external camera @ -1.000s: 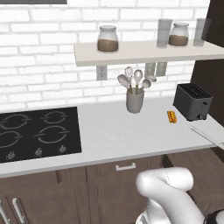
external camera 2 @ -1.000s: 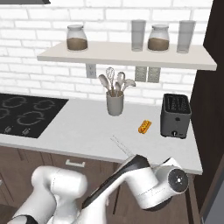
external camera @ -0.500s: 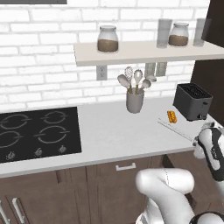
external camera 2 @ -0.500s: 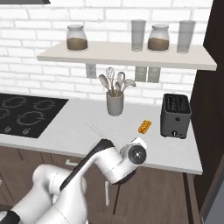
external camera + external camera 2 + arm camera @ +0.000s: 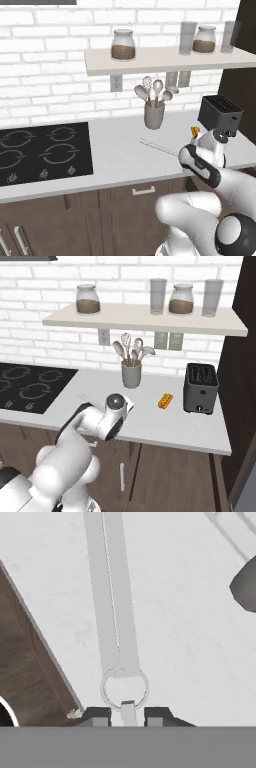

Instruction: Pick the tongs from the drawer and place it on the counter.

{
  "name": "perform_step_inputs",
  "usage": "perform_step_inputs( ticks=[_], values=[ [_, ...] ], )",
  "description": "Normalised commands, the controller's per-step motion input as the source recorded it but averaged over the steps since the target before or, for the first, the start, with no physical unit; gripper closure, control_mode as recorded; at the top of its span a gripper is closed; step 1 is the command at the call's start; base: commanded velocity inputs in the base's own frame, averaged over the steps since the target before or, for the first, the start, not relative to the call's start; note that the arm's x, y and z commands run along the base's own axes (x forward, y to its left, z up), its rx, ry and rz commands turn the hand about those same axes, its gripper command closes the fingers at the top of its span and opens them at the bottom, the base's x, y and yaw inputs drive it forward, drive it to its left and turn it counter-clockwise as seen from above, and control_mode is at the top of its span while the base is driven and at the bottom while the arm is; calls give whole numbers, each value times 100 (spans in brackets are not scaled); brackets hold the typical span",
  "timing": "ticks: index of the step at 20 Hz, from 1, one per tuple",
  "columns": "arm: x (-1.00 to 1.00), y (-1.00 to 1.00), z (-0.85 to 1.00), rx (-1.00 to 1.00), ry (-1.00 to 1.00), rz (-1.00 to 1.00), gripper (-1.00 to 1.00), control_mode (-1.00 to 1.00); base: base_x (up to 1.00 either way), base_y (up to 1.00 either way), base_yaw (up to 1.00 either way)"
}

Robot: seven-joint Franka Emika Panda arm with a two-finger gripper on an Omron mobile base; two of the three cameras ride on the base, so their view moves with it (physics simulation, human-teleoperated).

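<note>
- Tongs (image 5: 114, 607) fill the middle of the hand view – two flat pale metal arms lying close together over the counter (image 5: 190, 642), ending in a ring at the near end; the gripper (image 5: 127, 714) has its two dark fingertips on either side of the small tab below that ring, closed on it.
- Left base view gives only a thin pale line of the tongs (image 5: 159, 148) over the counter (image 5: 115, 160), running from near the middle of the worktop towards the white forearm, which hides the hand.
- Right base view has the arm's wrist joint standing in front of the counter edge, so the held end is covered.
- Left to right along the worktop in the right base view: a black hob (image 5: 30, 387), a grey utensil crock (image 5: 131, 375) with a whisk and spoons, a small orange item (image 5: 165, 400), a black toaster (image 5: 201, 388).
- Above, a pale shelf (image 5: 145, 319) carries two jars with brown contents and two tall glasses.
- Below the counter edge, a dark brown front with a short silver handle (image 5: 143, 190).
- No readable writing or brand anywhere.
</note>
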Motion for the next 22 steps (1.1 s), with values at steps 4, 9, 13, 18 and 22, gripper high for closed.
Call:
perform_step_inputs(
  ticks=[4,9,13,18,22],
  values=[
    [82,51,-4,-8,23,0,100,-100,0,0,0],
    [85,14,-13,-2,13,0,100,-100,0,0,0],
    [85,3,-28,0,2,0,100,-100,0,0,0],
    [58,6,-41,0,0,0,-100,-100,0,0,0],
    [5,1,-10,0,-5,0,-100,-100,0,0,0]
  ],
)
